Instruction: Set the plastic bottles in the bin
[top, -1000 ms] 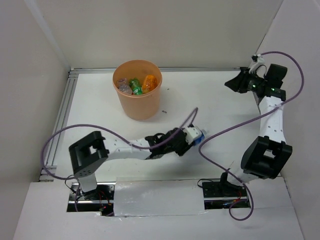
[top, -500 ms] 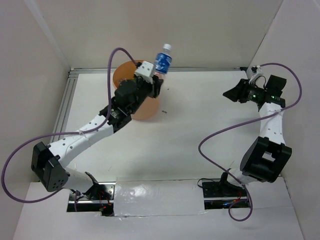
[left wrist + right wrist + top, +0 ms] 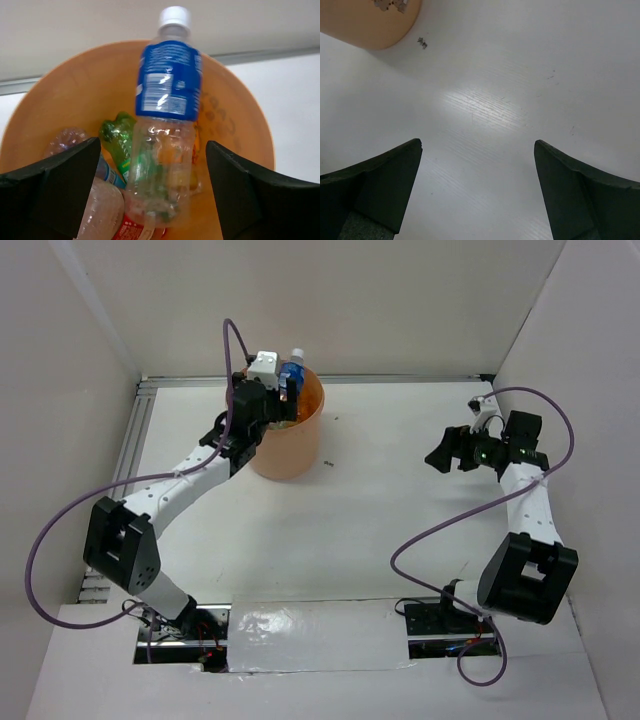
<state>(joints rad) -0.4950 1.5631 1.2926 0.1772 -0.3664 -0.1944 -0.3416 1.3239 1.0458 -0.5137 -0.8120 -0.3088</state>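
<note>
The orange bin (image 3: 300,440) stands at the back of the table, left of centre. My left gripper (image 3: 281,386) hangs over its mouth, open. A clear bottle with a blue label and white cap (image 3: 167,85) lies loose between the spread fingers, touching neither, its base down in the bin (image 3: 235,125). Under it lie a green bottle (image 3: 117,135), a red-labelled bottle (image 3: 131,229) and a clear one (image 3: 65,142). From above, the blue-labelled bottle (image 3: 294,368) shows at the bin's far rim. My right gripper (image 3: 437,455) is open above bare table at the right, with nothing between its fingers (image 3: 477,142).
White walls close in the table at the back and both sides, with a metal rail (image 3: 130,460) along the left edge. A small dark speck (image 3: 422,42) lies on the table beside the bin (image 3: 370,25). Purple cables loop from both arms.
My left arm carried the blue-labelled bottle from mid-table up over the bin, then opened and let it go. My right gripper opened and shifted left and toward the near side.
</note>
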